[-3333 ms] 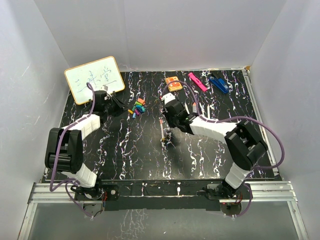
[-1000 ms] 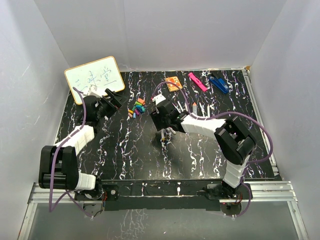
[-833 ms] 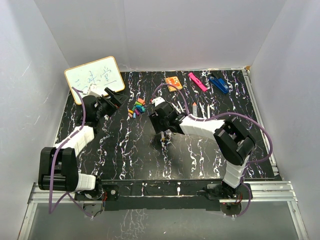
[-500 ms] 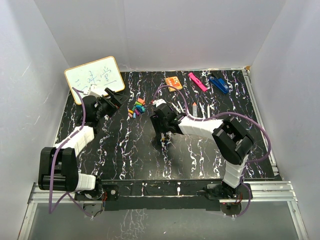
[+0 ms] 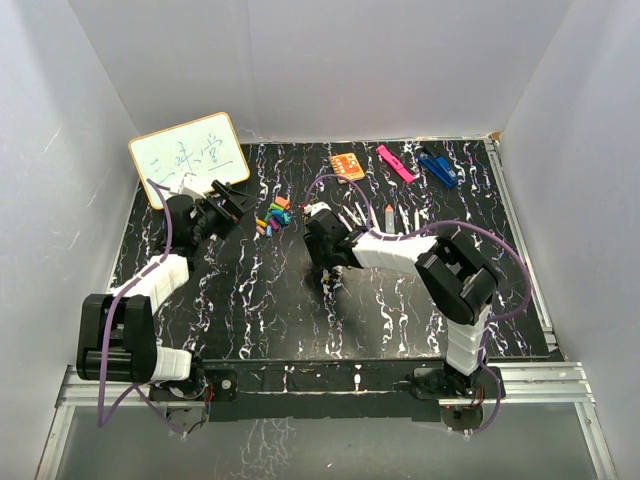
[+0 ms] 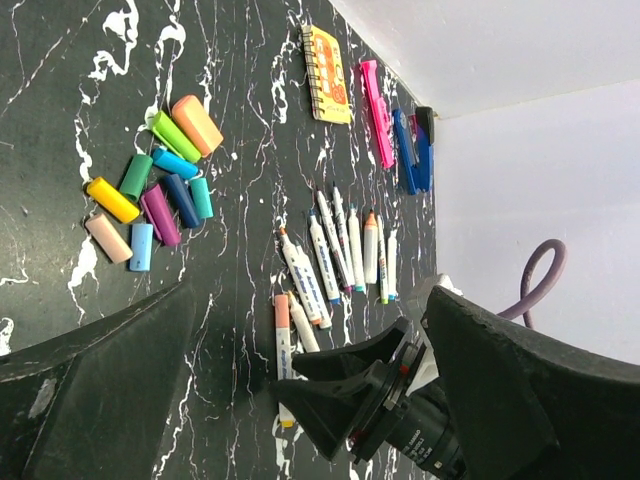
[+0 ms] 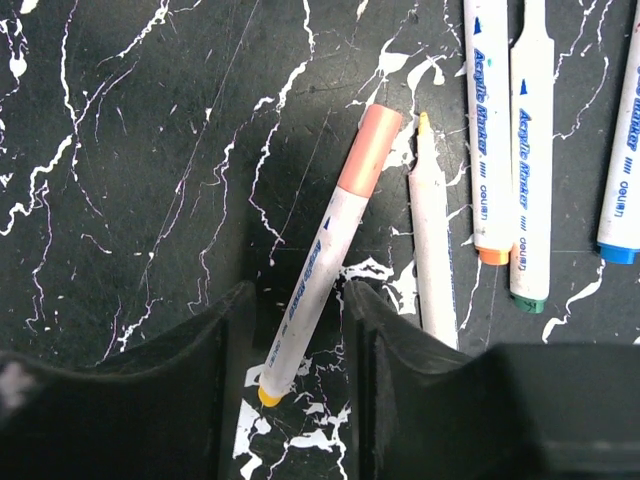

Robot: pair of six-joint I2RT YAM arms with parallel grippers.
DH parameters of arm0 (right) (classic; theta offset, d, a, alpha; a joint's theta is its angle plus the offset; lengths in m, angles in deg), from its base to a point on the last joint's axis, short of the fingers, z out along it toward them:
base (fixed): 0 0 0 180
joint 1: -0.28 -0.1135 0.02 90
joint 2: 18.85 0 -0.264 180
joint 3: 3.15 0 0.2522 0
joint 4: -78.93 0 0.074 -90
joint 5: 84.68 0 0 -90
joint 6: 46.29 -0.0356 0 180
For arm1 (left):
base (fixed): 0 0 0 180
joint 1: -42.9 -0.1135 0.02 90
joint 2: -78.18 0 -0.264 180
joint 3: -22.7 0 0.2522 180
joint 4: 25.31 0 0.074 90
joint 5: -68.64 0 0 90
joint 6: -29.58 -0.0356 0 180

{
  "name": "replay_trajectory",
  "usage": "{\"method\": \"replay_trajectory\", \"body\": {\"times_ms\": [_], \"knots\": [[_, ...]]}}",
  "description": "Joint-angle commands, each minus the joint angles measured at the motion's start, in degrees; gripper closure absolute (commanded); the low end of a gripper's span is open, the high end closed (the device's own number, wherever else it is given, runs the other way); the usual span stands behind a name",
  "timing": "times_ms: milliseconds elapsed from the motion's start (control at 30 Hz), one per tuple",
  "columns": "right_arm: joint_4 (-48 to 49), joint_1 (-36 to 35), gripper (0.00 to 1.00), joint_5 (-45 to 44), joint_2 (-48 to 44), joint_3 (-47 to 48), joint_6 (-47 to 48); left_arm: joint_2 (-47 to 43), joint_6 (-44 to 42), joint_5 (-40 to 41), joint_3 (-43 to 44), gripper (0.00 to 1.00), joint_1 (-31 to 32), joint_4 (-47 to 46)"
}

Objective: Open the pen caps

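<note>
My right gripper (image 7: 298, 300) straddles the tail end of the capped pen (image 7: 322, 265), fingers apart with a sliver of gap on each side. The pen lies skewed across the jaws, its peach cap (image 7: 368, 148) pointing to 1 o'clock, so I judge that closing could swivel it or squirt it out. An uncapped pen (image 7: 432, 250) just beside it at 3 o'clock lies outside the jaws. My left gripper (image 6: 310, 290) hangs wide open, well apart at 10 o'clock. The loose caps (image 5: 275, 215) lie between us.
</note>
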Motion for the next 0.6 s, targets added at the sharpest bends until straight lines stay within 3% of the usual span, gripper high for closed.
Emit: {"method": "replay_trajectory", "body": {"times_ms": [0, 233, 367, 567], "knots": [[1.3, -0.2, 0.65, -0.6, 1.1, 2.7, -0.7, -2.4, 0.4, -2.3, -0.6, 0.02, -0.4, -1.3], [1.2, -0.2, 0.79, 0.0, 2.1, 2.8, -0.9, -2.6, 0.7, -3.4, -1.5, 0.01, -0.4, -2.0], [1.2, -0.2, 0.99, 0.0, 2.5, 3.2, -0.7, -2.8, 1.2, -3.2, -2.3, 0.02, 0.3, -2.4], [4.3, -0.2, 1.00, -1.1, -0.7, 1.9, 0.8, -0.1, 1.4, -1.1, -1.8, 0.02, 5.7, 0.4]]}}
